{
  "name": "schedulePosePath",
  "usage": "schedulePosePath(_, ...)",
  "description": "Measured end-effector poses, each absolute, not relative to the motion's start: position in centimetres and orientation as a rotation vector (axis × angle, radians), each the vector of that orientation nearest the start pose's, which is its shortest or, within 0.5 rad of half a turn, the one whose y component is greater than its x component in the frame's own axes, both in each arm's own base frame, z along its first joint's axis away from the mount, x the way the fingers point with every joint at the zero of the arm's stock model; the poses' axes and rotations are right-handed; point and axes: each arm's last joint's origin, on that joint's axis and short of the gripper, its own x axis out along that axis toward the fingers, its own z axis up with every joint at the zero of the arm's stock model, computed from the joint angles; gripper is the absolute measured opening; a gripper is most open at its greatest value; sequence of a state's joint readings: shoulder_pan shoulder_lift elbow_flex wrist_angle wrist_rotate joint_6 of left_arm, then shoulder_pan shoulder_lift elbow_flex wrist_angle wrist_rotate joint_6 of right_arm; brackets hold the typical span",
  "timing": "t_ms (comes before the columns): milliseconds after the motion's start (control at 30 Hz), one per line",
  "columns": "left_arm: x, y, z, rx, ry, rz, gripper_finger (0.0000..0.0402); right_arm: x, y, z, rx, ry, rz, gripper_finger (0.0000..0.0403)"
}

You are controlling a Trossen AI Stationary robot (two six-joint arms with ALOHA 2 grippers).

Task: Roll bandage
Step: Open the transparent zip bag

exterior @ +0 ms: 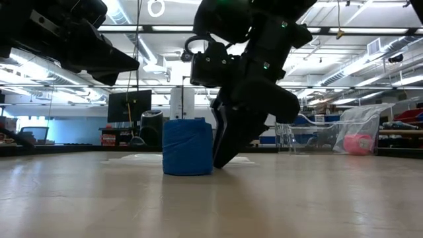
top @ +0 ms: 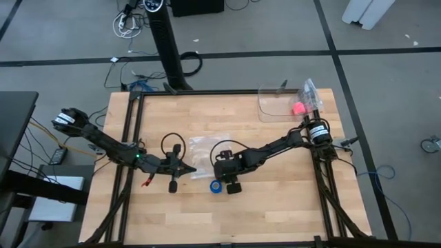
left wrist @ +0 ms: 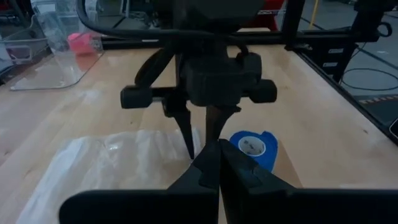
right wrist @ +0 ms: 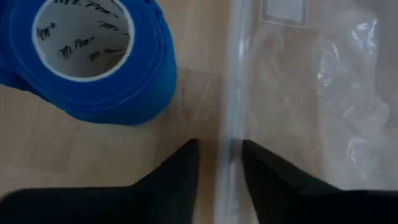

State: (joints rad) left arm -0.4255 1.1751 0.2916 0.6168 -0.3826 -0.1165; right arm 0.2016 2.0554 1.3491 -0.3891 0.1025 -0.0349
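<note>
Blue bandage [top: 216,187] coiled, standing on end on the table [top: 275,200], lower centre of the high view. Right gripper [right wrist: 219,163] just beside the coil, fingers slightly parted, straddling the edge of a clear plastic bag [right wrist: 311,81], holding nothing. Left gripper [top: 190,170] left of centre, fingers pressed together, empty.

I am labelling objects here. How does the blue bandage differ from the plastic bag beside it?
The bandage is opaque bright blue; the bag is clear. The bandage is a rolled coil standing on end with a hollow white core; the bag lies flat and crinkled. The right hand points at the bag's edge, not the bandage. Both rest on the wooden table.
</note>
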Motion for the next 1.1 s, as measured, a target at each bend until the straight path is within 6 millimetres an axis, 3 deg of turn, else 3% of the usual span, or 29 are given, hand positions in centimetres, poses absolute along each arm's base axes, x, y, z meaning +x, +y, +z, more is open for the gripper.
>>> schedulePosePath(167, 19.8, -7.7, 17.3, 0.006, 0.221, -0.013, 0.0005, 40.7, 7.4, 13.8, -0.208, 1.083, 0.119, 0.0013)
schedulePosePath(333, 19.9, -7.8, 17.8, 0.03, 0.184, -0.015, 0.0005, 40.1, 7.0, 14.7, -0.192, 1.109, 0.113, 0.0012)
schedulePosePath(433, 20.1, -8.0, 18.6, 0.077, 0.15, 0.004, 0.0005, 39.7, 6.9, 17.2, -0.194, 1.051, 0.089, 0.0003)
schedulePosePath(767, 21.6, -10.1, 25.0, 0.333, -0.004, 0.134, 0.002, 36.0, 5.9, 26.9, -0.199, 0.84, -0.046, 0.0003)
schedulePosePath(933, 22.0, -11.8, 28.2, 0.366, 0.079, 0.194, 0.0064, 34.2, 6.2, 29.7, -0.25, 0.763, -0.135, 0.0002)
schedulePosePath(1100, 21.3, -13.2, 30.3, 0.292, 0.24, 0.219, 0.0122, 33.0, 6.8, 30.9, -0.275, 0.745, -0.151, 0.0001)
